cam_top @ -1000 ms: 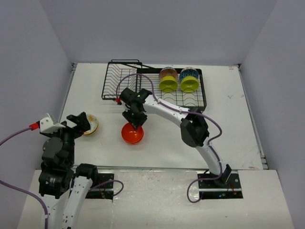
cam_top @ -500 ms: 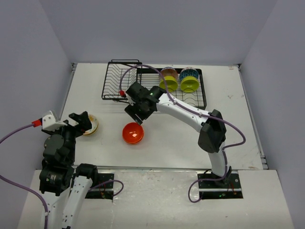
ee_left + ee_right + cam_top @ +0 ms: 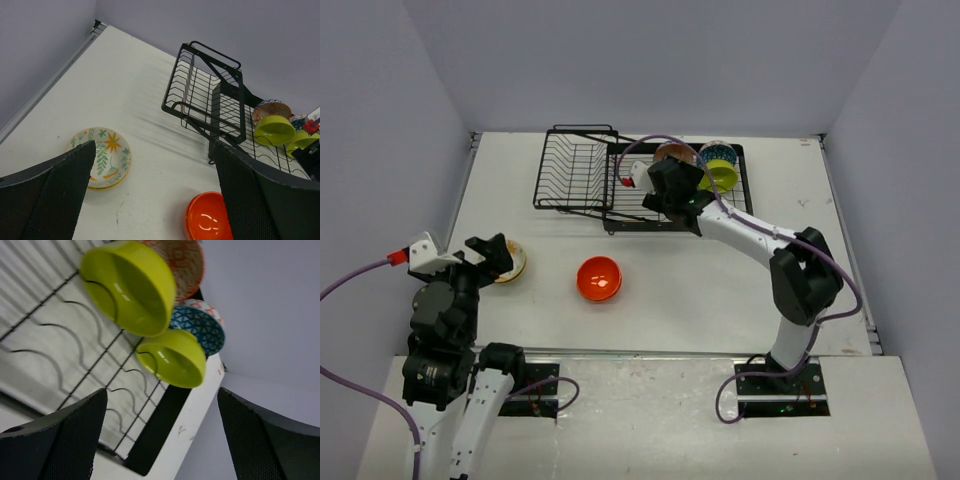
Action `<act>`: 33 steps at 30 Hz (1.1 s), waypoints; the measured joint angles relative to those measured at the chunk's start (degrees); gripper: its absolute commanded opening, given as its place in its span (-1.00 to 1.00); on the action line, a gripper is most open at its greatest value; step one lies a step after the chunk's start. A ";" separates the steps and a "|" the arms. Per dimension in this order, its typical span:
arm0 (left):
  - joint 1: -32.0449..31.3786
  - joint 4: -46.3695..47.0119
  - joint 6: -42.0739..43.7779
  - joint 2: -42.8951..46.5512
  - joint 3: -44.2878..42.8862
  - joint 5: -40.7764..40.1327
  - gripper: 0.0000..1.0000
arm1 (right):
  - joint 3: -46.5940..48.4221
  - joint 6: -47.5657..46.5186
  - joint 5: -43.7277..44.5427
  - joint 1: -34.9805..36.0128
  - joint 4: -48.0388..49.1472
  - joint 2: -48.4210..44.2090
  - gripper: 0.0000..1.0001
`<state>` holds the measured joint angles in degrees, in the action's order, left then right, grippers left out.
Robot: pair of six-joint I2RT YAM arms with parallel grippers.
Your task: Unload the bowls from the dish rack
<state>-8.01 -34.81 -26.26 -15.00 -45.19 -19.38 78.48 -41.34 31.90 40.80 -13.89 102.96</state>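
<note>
Dish rack [image 3: 575, 175] sits at upper centre of the worktop [image 3: 820, 260], with bowls [image 3: 718, 168] standing on edge in its tray slots. Right tool [image 3: 161, 405], spread and empty, faces the nearest lime bowl [image 3: 132, 287], apparently aligned for a grasp. Left tool [image 3: 155, 165] is spread and empty at lower left, near the floral bowl [image 3: 102, 157].

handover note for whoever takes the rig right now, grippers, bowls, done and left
Left gripper: open, empty, near the floral bowl on the table.
Right gripper: open, empty, over the dish rack tray.
Done: floral bowl and orange bowl sit on the table.
Left: four in the tray: lime-green bowl, second lime-green bowl, red-patterned bowl, blue-patterned bowl.
</note>
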 measured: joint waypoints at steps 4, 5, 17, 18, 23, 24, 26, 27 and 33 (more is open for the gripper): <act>-0.07 0.00 0.35 -0.15 0.00 0.44 1.00 | 2.95 -6.38 0.39 -5.77 8.33 4.50 0.81; -0.11 0.02 0.37 -0.24 0.00 0.59 1.00 | 3.43 -7.58 0.31 -6.51 10.21 5.66 0.81; -0.37 0.39 0.44 -0.90 0.09 1.70 1.00 | 6.14 -15.04 -1.66 -8.52 25.42 16.44 0.43; -0.37 0.46 0.46 -1.01 0.09 1.81 1.00 | 6.14 -15.47 -1.55 -8.52 27.08 17.09 0.40; -0.37 0.81 0.55 -1.22 0.09 2.27 1.00 | 6.56 -16.48 -1.33 -8.52 31.93 20.68 0.17; -0.37 0.90 0.55 -1.22 0.09 2.32 1.00 | 6.62 -16.61 -1.33 -8.52 32.33 21.35 0.10; -0.37 0.90 0.57 -1.22 0.09 2.49 1.00 | 6.69 -16.76 -1.09 -8.52 32.76 22.32 -0.13; -0.37 0.90 0.57 -1.22 0.09 2.51 1.00 | 6.69 -16.81 -1.09 -8.52 32.70 22.60 -0.25; -0.37 0.94 0.87 -1.22 0.09 3.04 1.00 | 7.78 -15.21 -0.17 -8.74 32.30 22.62 -0.80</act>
<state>-8.38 -33.87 -25.39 -16.23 -45.10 -16.34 86.26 -56.55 31.73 32.05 18.41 125.58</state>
